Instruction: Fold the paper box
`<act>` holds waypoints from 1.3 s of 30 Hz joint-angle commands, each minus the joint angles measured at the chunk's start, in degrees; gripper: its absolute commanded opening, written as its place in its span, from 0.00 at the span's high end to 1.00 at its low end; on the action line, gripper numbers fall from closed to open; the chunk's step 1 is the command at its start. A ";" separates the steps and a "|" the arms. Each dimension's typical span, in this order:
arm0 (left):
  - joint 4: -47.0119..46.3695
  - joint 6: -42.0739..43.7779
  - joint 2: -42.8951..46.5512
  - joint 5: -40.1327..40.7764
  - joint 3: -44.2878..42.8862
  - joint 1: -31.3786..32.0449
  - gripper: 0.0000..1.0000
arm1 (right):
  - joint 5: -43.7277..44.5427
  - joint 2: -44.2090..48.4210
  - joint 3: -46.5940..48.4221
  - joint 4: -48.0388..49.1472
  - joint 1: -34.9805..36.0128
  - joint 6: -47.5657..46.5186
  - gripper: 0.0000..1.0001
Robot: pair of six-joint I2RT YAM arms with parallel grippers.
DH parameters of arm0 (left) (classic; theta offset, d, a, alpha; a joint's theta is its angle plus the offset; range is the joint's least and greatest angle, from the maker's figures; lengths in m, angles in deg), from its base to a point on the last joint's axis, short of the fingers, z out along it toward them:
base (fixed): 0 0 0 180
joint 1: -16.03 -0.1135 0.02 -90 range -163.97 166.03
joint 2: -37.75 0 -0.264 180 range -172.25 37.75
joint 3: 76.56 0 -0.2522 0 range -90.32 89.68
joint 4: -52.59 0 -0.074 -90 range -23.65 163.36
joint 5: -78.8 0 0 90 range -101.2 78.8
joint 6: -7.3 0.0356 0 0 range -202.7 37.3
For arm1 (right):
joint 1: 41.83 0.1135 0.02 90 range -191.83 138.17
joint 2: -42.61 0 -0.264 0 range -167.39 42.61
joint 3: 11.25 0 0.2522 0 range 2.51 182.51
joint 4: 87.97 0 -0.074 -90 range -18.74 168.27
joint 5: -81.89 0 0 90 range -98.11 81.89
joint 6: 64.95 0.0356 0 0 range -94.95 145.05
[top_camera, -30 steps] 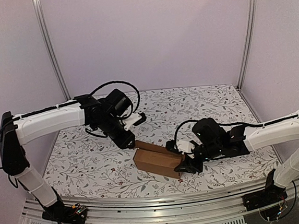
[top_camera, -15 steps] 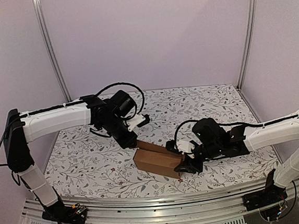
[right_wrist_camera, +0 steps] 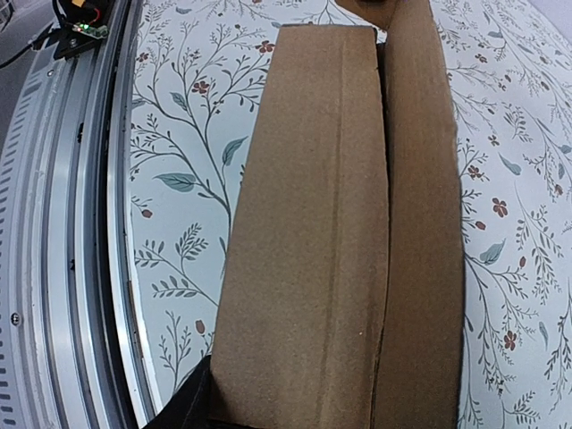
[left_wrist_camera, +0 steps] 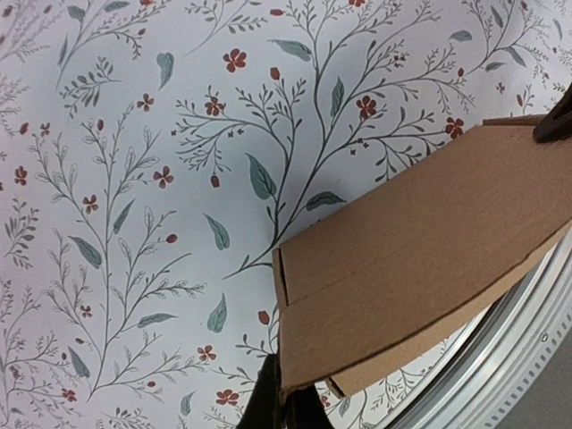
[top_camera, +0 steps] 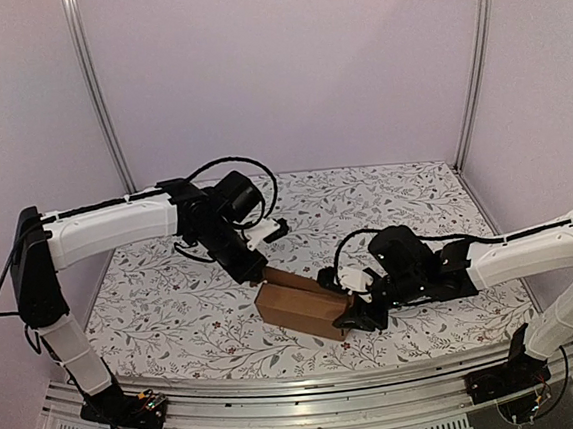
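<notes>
The paper box (top_camera: 300,312) is a slim brown cardboard box lying on the floral table near the front middle. My left gripper (top_camera: 262,274) is at its far left end, shut on the edge of a cardboard flap. In the left wrist view the fingers (left_wrist_camera: 268,407) pinch the lower corner of the flap (left_wrist_camera: 420,241). My right gripper (top_camera: 353,309) holds the box's right end. In the right wrist view the box (right_wrist_camera: 331,232) runs up the middle of the frame, with a seam running along its top. One dark finger (right_wrist_camera: 183,409) presses its left side and the other finger is hidden.
A floral cloth (top_camera: 175,315) covers the table. An aluminium rail (top_camera: 282,391) runs along the front edge, close below the box, and shows in the right wrist view (right_wrist_camera: 63,223). Purple walls and two upright posts (top_camera: 95,91) close in the back and sides.
My left arm has shifted slightly to the right and towards the box while keeping hold of the flap. The box and my right arm have not visibly moved.
</notes>
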 commanded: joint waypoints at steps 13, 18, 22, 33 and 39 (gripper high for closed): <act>0.80 -22.24 1.46 -1.71 3.96 0.61 1.00 | 1.79 -3.27 0.78 -0.02 0.50 1.01 0.83; 0.80 -25.27 2.96 -0.68 5.82 0.82 1.00 | 1.94 -4.47 1.50 0.03 0.48 1.29 0.83; 1.06 -27.86 3.47 -0.49 6.58 0.83 1.00 | 2.14 -5.34 1.98 -0.02 0.54 1.39 0.83; 0.84 -31.67 4.85 0.09 9.15 2.27 1.00 | 2.42 -6.14 2.48 -0.03 0.51 1.74 0.83; 0.30 -31.52 6.01 3.04 12.42 3.38 1.00 | 2.40 -6.08 2.56 -0.05 0.49 1.84 0.83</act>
